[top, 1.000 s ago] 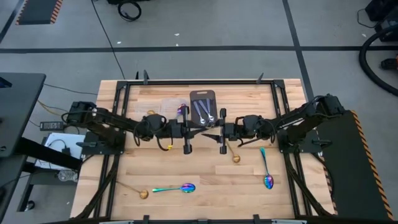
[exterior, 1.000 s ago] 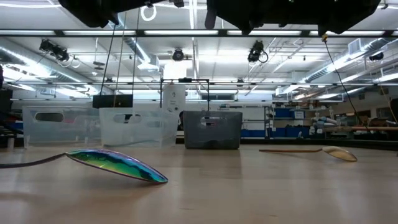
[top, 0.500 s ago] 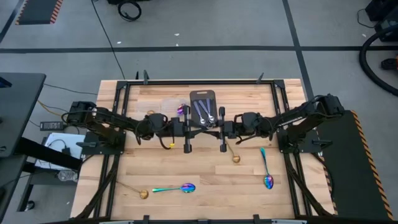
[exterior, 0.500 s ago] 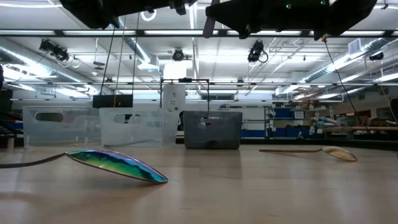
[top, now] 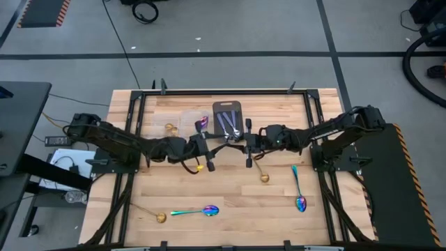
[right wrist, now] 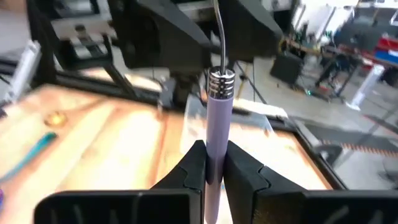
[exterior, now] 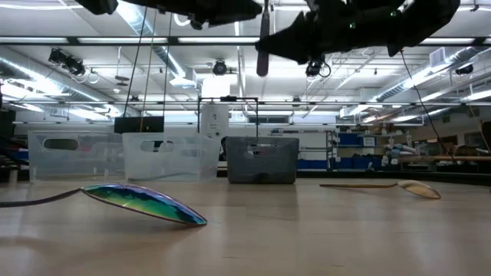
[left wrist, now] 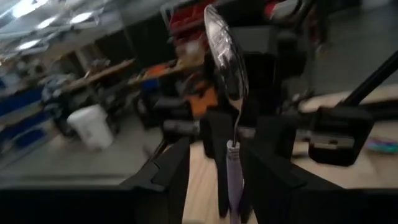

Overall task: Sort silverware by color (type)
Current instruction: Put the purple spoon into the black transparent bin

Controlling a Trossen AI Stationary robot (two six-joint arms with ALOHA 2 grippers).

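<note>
Now, mid-table, both arms meet just in front of the dark tray (top: 227,111). Your right gripper (right wrist: 211,163) pinches the lilac-handled spoon (right wrist: 217,106), long axis upright across its fingers, bowl up; the left gripper's fingers stand apart, clear of it.

Two black jointed arms (top: 132,143), yellow cable (top: 189,166)

Silver spoons (top: 228,125) lie in the tray (top: 226,107) behind both end effectors, other spoons (top: 197,210) in front.
</note>
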